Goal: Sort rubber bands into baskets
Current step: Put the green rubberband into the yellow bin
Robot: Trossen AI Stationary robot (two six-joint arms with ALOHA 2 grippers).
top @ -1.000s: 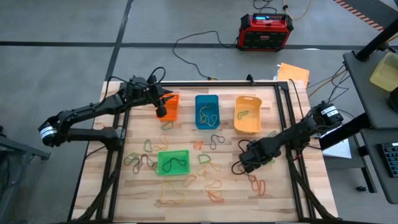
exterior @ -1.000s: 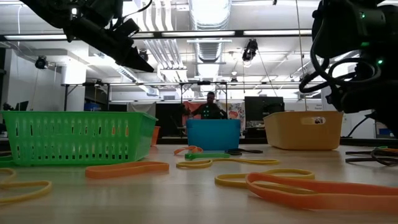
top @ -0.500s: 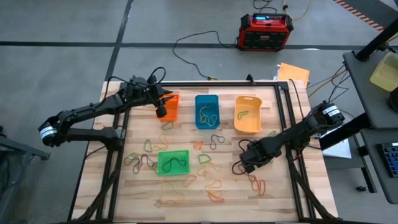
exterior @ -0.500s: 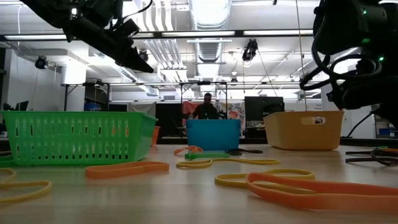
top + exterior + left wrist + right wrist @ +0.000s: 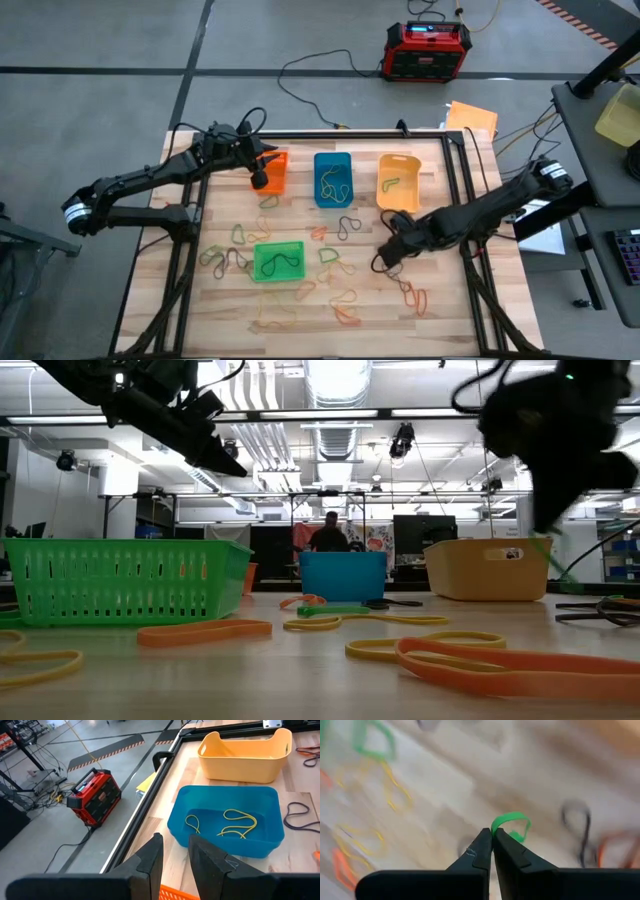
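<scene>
Right tool (image 5: 492, 836): clamped shut on a green rubber band (image 5: 511, 824) — a second ago it sat lower and further toward the right edge of the counter (image 5: 300, 310); now it has moved in toward the middle, right of centre.
Meaning for the task: we judge the pick is made and the carry has begun; the green band likely belongs in the yellow basket, which sits near the counter's far edge, just beyond the tool.
Left tool (image 5: 175, 851): unmoved over the orange basket (image 5: 276, 171), fingers a little apart; we see nothing between them.
Other baskets: blue basket (image 5: 332, 178) holds yellow bands; yellow basket (image 5: 399, 184) holds a green one.
Remaining work: many loose bands (image 5: 345, 310) lie scattered on the counter — sorting is far from done.
</scene>
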